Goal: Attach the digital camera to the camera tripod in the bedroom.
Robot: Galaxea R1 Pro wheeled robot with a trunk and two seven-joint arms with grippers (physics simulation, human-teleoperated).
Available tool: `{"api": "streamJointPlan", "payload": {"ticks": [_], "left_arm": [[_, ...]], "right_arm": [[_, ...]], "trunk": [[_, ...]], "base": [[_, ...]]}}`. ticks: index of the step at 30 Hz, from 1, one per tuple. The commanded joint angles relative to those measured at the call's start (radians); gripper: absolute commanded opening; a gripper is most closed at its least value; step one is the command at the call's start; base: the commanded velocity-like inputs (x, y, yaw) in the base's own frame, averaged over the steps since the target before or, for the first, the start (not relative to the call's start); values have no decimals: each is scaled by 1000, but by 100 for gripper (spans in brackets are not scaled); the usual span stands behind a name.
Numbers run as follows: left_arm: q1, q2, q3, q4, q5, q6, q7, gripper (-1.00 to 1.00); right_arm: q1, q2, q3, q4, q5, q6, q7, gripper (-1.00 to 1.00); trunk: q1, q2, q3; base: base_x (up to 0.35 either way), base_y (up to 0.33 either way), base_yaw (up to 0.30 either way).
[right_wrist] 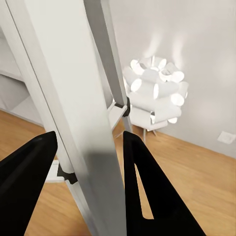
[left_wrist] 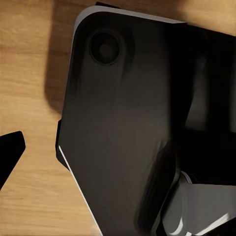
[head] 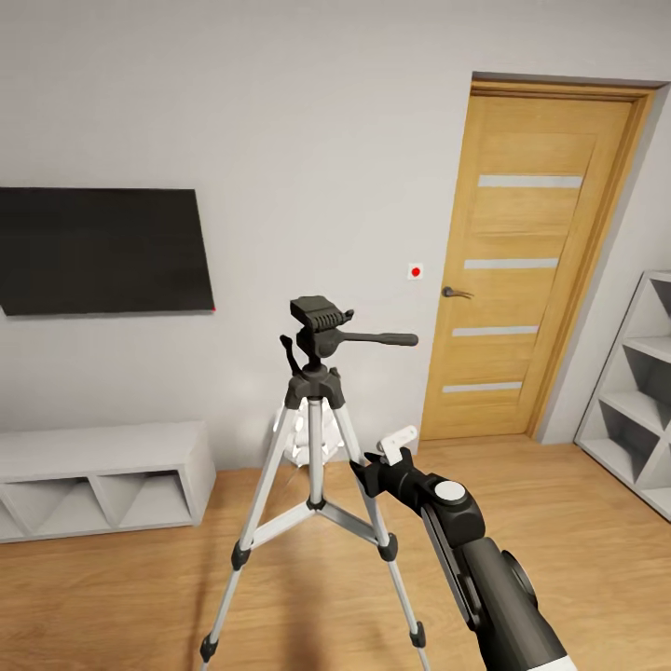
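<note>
A silver leg of the camera tripod [right_wrist: 73,98] stands between the right gripper [right_wrist: 88,182]'s 2 spread black fingers [right_wrist: 147,187], gripped; left gripper's state unclear

- The right arm [head: 485,568] was mostly glossy black, built of rounded segments, with a grey-white shell at its near end.
- A white round cap [head: 450,491] sat on the joint near the wrist.
- A small white bracket [head: 399,440] stuck out above the black wrist.
- The right gripper [right_wrist: 88,187] had two flat, matte black fingers [right_wrist: 147,191], wedge-shaped.
- A dark glossy body panel [left_wrist: 123,128] had a pale grey edge and a round recessed disc [left_wrist: 104,47].
</note>
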Motion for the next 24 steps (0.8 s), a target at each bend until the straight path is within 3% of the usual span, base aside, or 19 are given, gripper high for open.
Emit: {"api": "streamJointPlan", "payload": {"ticks": [1, 14, 24], "left_arm": [[1, 0, 0, -2, 6, -1, 0, 100], [1, 0, 0, -2, 6, -1, 0, 100], [1, 0, -1, -2, 6, -1, 0, 100]], "right_arm": [[-1, 1, -1, -2, 6, 5, 8, -100], [-1, 3, -1, 18, 7, 2, 3, -100], [-1, 9, 0, 141, 12, -104, -11, -100]], "trunk": [[0, -1, -1], [0, -1, -1], [0, -1, -1]], "base": [[0, 0, 0], [0, 0, 0], [0, 0, 0]]}}
